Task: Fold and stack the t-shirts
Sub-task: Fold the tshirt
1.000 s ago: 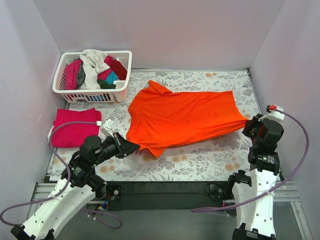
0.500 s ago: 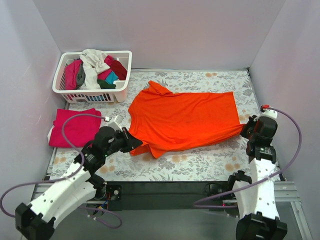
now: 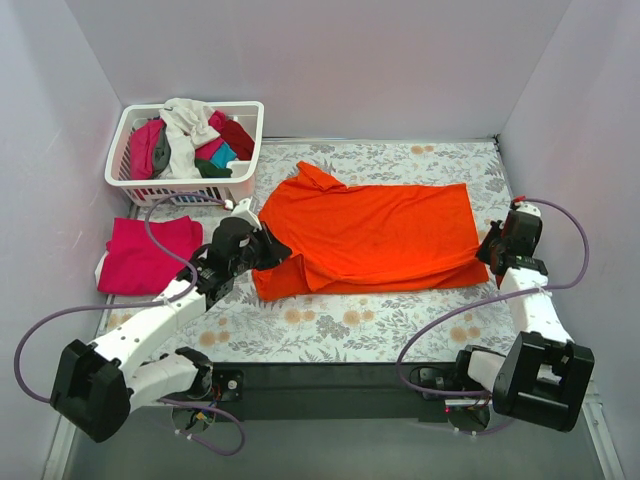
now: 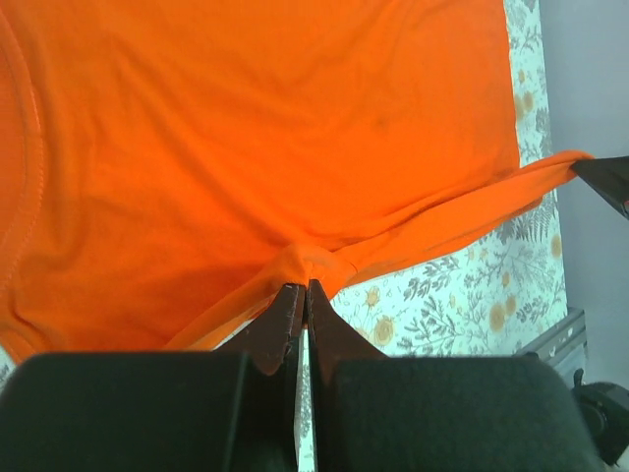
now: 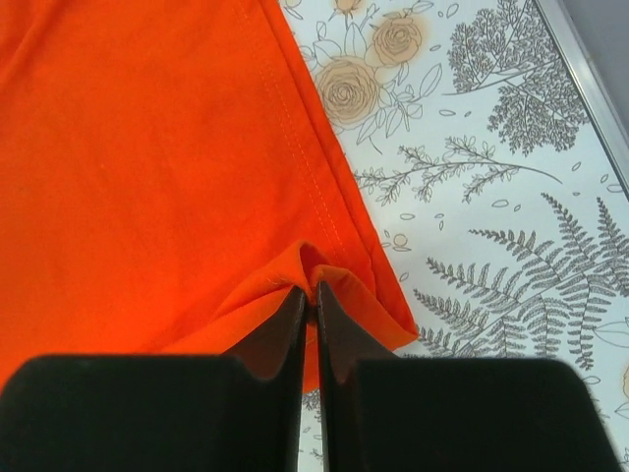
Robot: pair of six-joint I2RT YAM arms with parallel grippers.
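Orange t-shirt [image 3: 380, 230] flat on bench [image 3: 400, 320], just right of basket [image 3: 252, 150]. Left tool [image 4: 303, 287] clamped on bunched cloth at the shirt end nearest the basket. Right tool [image 5: 311, 292] clamped on the hem corner farthest from it. Near edge seemingly doubled over between them. Magenta t-shirt [image 3: 150, 255] folded, in front of basket (heaped shirts [image 3: 185, 140] inside).

The orange t-shirt [image 3: 370, 235] lies spread, near edge folded over; magenta t-shirt [image 3: 150, 255], seemingly folded, at left.

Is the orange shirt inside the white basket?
No, the orange t-shirt lies on the flowery table, outside the white basket.
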